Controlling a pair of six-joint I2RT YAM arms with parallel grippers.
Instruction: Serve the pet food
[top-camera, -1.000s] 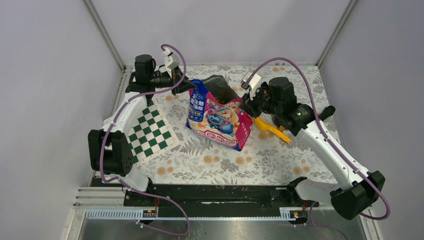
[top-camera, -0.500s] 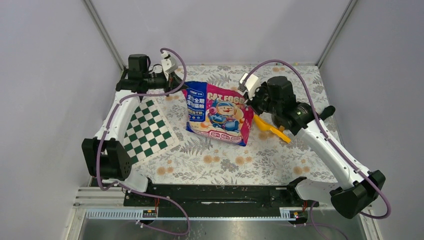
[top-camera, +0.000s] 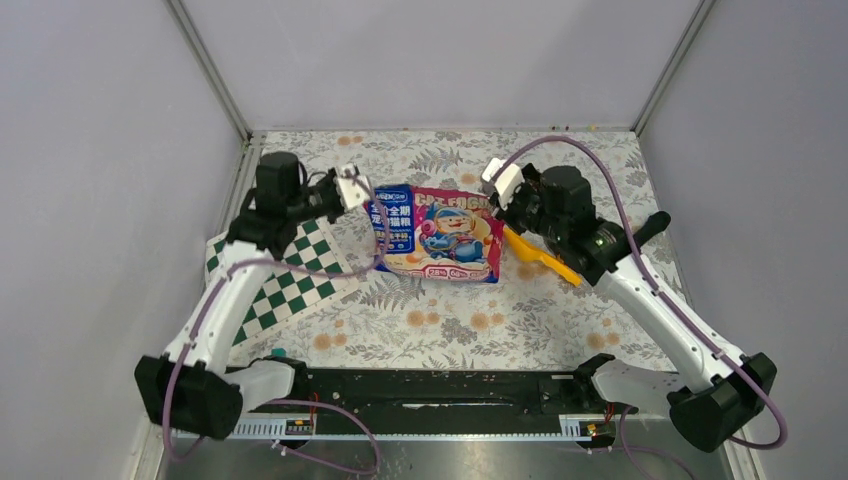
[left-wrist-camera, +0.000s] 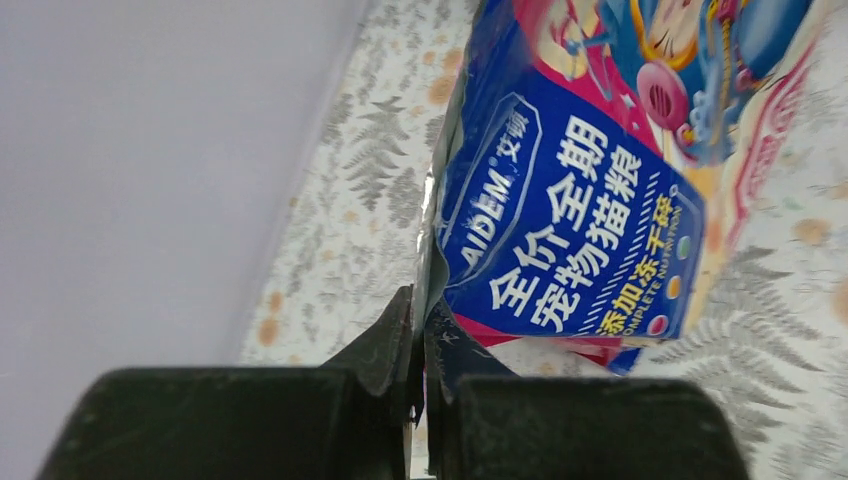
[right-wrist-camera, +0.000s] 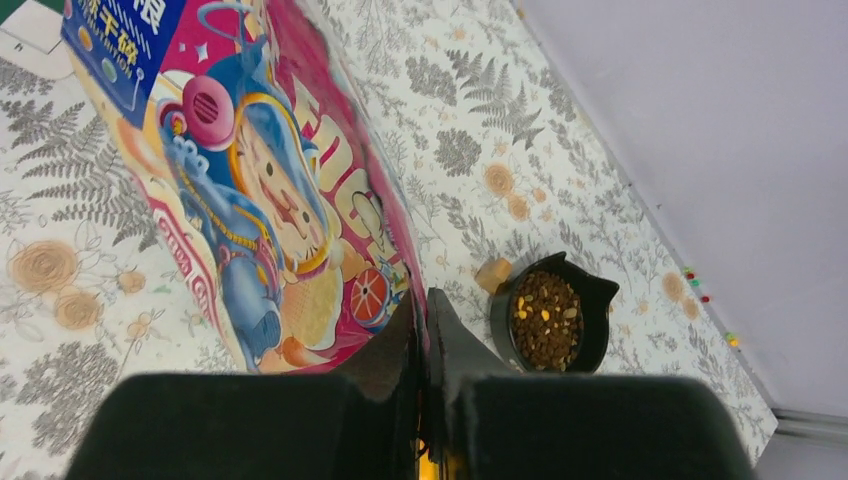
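The left gripper (left-wrist-camera: 420, 335) is clenched on the blue edge of the bag (top-camera: 440, 232) and the right gripper (right-wrist-camera: 422, 335) on its pink edge, the bag standing on the table (top-camera: 480, 320) (kibble (right-wrist-camera: 545, 318) fills a black bowl (right-wrist-camera: 596, 296) near that pink edge).

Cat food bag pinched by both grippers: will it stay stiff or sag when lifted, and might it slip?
Probably floppy: the cat food bag is thin film, creased where the left gripper pinches its edge. Likely to sag between that and the right gripper. Its glossy surface may slip.
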